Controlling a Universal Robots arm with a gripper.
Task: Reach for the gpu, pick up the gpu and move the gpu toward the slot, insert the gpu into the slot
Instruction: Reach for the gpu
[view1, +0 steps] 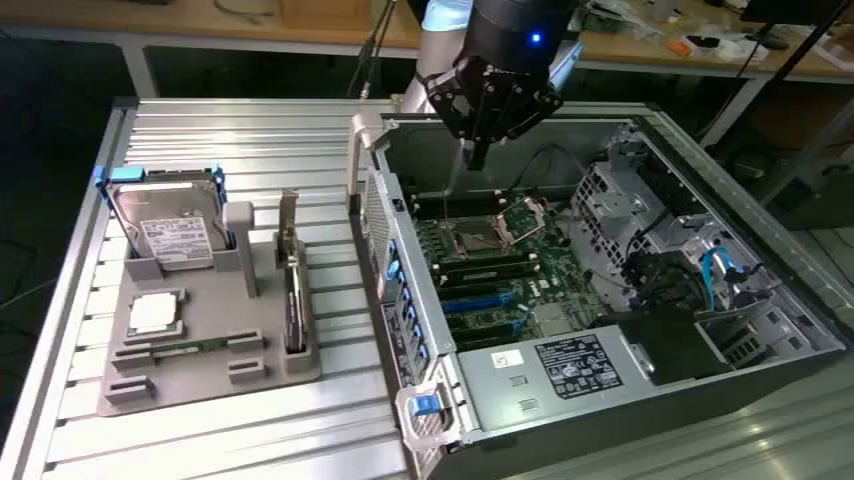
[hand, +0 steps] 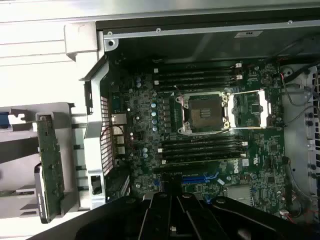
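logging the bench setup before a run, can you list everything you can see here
graphics card: one, green with silver bracket, standing on edge in the holder
hard drive: one, silver with blue brackets, propped at the holder's far end
processor chip: one, silver, flat on the holder
memory stick: one, green, flat near the holder's near end
holder: one, grey, exterior view's left
computer case: one, dark grey, open, exterior view's right
motherboard: one, green, inside the case
table: one, ridged silver metal, under everything
claw: one, black, shut, holding nothing, over the case's far end

Ribbed aluminium table (view1: 200, 430), pale wooden workbench (view1: 307, 20) behind it, dark floor (view1: 40, 130) alongside.
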